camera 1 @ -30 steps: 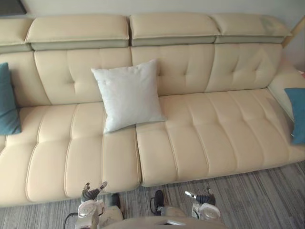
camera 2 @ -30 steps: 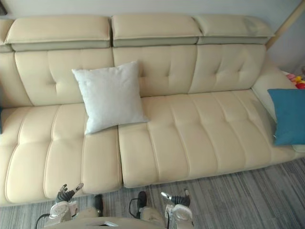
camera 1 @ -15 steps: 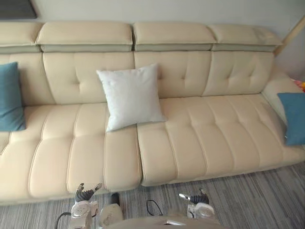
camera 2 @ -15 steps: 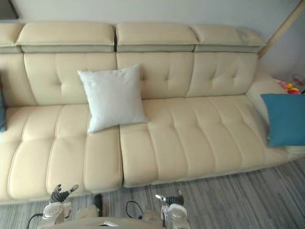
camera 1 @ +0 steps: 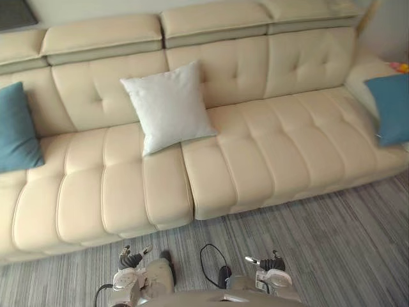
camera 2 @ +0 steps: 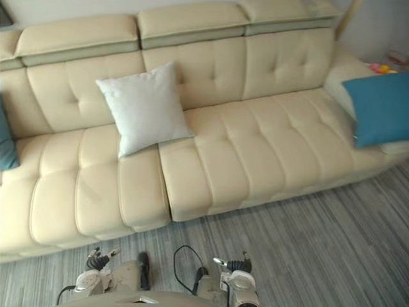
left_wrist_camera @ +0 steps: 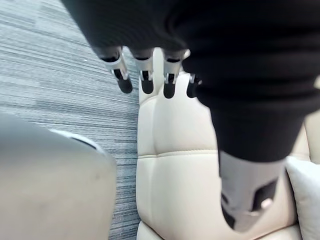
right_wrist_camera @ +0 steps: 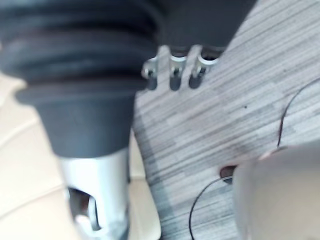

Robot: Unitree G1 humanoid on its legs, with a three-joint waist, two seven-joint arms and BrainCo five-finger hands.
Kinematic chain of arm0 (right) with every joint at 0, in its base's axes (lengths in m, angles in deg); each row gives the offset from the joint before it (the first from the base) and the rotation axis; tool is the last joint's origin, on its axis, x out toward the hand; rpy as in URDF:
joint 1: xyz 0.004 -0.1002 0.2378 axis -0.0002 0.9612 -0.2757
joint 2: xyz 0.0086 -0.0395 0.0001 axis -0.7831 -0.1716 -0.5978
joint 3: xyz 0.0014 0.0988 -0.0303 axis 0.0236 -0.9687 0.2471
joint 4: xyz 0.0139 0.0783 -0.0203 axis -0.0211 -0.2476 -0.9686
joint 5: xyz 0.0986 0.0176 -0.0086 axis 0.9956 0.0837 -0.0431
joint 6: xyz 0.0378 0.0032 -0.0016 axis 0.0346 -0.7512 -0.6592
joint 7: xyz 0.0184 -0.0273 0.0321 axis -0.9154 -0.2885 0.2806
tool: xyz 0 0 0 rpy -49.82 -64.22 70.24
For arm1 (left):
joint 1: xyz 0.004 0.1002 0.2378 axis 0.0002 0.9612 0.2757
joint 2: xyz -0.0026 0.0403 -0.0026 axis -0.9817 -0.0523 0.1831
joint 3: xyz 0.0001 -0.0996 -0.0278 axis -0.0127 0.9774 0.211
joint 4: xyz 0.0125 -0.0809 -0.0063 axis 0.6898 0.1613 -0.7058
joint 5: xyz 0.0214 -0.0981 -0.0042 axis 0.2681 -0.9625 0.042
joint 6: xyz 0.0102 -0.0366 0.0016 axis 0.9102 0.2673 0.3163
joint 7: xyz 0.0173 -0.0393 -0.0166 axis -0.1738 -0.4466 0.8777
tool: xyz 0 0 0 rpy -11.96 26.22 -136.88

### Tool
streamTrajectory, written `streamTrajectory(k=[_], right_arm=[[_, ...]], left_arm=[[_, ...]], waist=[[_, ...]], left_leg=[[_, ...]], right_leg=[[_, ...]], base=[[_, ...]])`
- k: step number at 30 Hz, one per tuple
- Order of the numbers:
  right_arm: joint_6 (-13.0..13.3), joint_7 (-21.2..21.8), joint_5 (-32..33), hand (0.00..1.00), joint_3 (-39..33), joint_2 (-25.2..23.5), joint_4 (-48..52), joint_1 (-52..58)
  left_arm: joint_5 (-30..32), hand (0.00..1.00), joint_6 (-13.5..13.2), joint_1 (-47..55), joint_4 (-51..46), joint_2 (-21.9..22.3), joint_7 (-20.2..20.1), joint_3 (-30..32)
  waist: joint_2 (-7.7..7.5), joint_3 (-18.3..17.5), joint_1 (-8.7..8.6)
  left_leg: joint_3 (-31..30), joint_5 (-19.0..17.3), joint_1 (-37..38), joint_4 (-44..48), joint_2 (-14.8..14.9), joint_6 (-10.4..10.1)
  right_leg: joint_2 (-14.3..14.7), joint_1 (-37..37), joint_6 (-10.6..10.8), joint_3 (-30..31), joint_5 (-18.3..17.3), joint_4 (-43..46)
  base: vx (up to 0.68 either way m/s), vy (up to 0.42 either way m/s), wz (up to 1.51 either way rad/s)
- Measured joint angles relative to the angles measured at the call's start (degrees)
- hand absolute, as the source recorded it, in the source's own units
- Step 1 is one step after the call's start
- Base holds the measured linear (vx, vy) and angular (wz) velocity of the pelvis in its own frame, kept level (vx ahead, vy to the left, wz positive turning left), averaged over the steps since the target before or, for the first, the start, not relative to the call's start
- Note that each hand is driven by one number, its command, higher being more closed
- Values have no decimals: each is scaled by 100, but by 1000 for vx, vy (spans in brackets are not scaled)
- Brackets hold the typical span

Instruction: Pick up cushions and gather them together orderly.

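A white cushion (camera 1: 167,105) leans upright against the backrest near the middle of the cream sofa (camera 1: 281,147). One blue cushion (camera 1: 16,128) stands at the sofa's far left. Another blue cushion (camera 2: 380,109) rests on the right end by the armrest. My left hand (camera 1: 131,259) and right hand (camera 1: 268,263) hang low over the floor in front of the sofa, well short of every cushion. Both are open and hold nothing. In the left wrist view the fingers (left_wrist_camera: 145,75) point over the sofa's front edge, with a corner of the white cushion (left_wrist_camera: 307,195) beyond.
Grey striped carpet (camera 1: 319,243) runs along the sofa's front. Small colourful toys (camera 1: 402,66) lie past the right armrest, beside a slanted wooden post (camera 1: 365,13). A dark object (camera 1: 13,13) sits behind the sofa at the upper left.
The whole picture has shifted: more carpet now shows between the sofa's front and my hands. The cushions keep their places on the sofa. Both hands stay low and empty.
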Motion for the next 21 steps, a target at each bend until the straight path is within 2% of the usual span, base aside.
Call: streamTrajectory(k=[2, 3, 5, 7, 8, 9, 10, 11, 12, 14, 15, 16, 17, 19, 20, 21], right_arm=[[1, 15, 3, 0, -5, -131, 28, 159], [-15, 14, 8, 0, -13, -180, 20, 199], [-16, 18, 59, 0, -72, -192, 10, 318], [-15, 15, 91, 0, -101, -184, 19, 299], [-16, 18, 102, 0, -62, -190, 8, 235], [-19, 17, 101, 0, -1, -186, 1, 180], [-17, 19, 102, 0, 35, -177, -7, 127], [-17, 19, 100, 0, 32, -177, -52, 45], [-12, 17, 98, 0, 23, -152, -224, -86], [-12, 19, 93, 0, 26, -129, -274, -146], [-6, 18, 91, 0, 28, -107, -273, -165], [-11, 18, 81, 0, 29, 22, -298, -171], [-11, 16, 66, 0, 26, 161, -413, -184], [-17, 14, 56, 0, 24, 321, -456, -207], [-17, 11, 55, 0, 20, 381, -454, -202], [-18, 12, 53, 0, 15, 392, -457, -185]], left_arm=[[5, 0, 7, 62, 12, -96, -15, 9], [5, 0, 8, 57, 12, -159, -15, 6], [56, 0, 33, 35, 92, -270, -39, -3], [117, 0, 50, 15, 142, -266, -50, -9], [128, 0, 62, -3, 237, -269, -82, -41], [157, 0, 63, 6, 267, -269, -88, -83], [181, 0, 67, 10, 296, -275, -92, -118], [221, 0, 73, -9, 299, -284, -102, -170], [222, 0, 82, -4, 303, -306, -113, -181], [225, 0, 97, 13, 302, -318, -118, -182], [225, 0, 107, 26, 307, -337, -118, -180], [227, 0, 115, 12, 319, -383, -125, -192], [227, 0, 115, 16, 326, -364, -147, -248], [227, 0, 130, 57, 437, -373, -162, -291], [224, 0, 154, 79, 463, -373, -167, -286], [226, 0, 162, 85, 459, -380, -169, -283]], waist=[[-157, -213, -30], [-285, -302, -51], [-427, -352, -116], [-404, -348, -125], [-338, -375, -111], [-294, -361, -105], [-273, -352, -128], [-244, -337, -129], [-171, -288, -117], [-96, -243, -114], [-84, -233, -124], [-37, -210, -207], [39, -200, -248], [136, -173, -144], [205, -192, -152], [197, -181, -149]], left_leg=[[483, 31, 79, -383, -99, 62], [677, 30, 89, -459, -116, 64], [1052, 1, 229, -541, -170, 113], [1395, 4, 377, -699, -175, 108], [1799, 64, 522, -916, -133, 133], [2038, 149, 581, -1023, -82, 176], [2276, 230, 615, -1081, -34, 266], [2570, 287, 692, -1107, 43, 303], [2940, 315, 796, -1062, 176, 333], [3227, 314, 929, -990, 301, 334], [3247, 316, 1027, -1002, 327, 328], [3199, 356, 1196, -1118, 324, 210], [3143, 336, 1312, -1243, 352, 111], [3031, 273, 1396, -1194, 512, 18], [3019, 231, 1423, -894, 676, -35], [3003, 208, 1376, -603, 814, -43]], right_leg=[[-101, -115, -98, 304, 159, -354], [-149, -122, -102, 337, 306, -502], [-149, -93, -65, 633, 743, -738], [-135, -156, -9, 792, 1051, -758], [-72, -292, 6, 731, 1380, -897], [-46, -321, -117, 480, 1482, -1009], [-52, -382, -216, 82, 1453, -1012], [-95, -464, -453, -714, 1232, -904], [-165, -479, -725, -1830, 970, -786], [-334, -438, -827, -2789, 859, -587], [-381, -421, -813, -3015, 782, -504], [-280, -367, -807, -2973, 656, -454], [-133, -337, -716, -2702, 648, -456], [172, -391, -672, -2257, 584, -522], [315, -393, -683, -2111, 478, -544], [394, -383, -704, -2061, 396, -535]], base=[[-64, 192, -90], [-8, 176, -82], [4, 156, -84], [-23, 84, -113], [-33, 77, -152], [-15, 41, -142], [52, -13, -113], [82, -43, -143], [94, -54, -141], [75, -96, -120], [113, -217, -97], [104, -207, -75], [130, -229, -69], [95, -154, -116], [75, -137, -122], [121, -145, -98]])
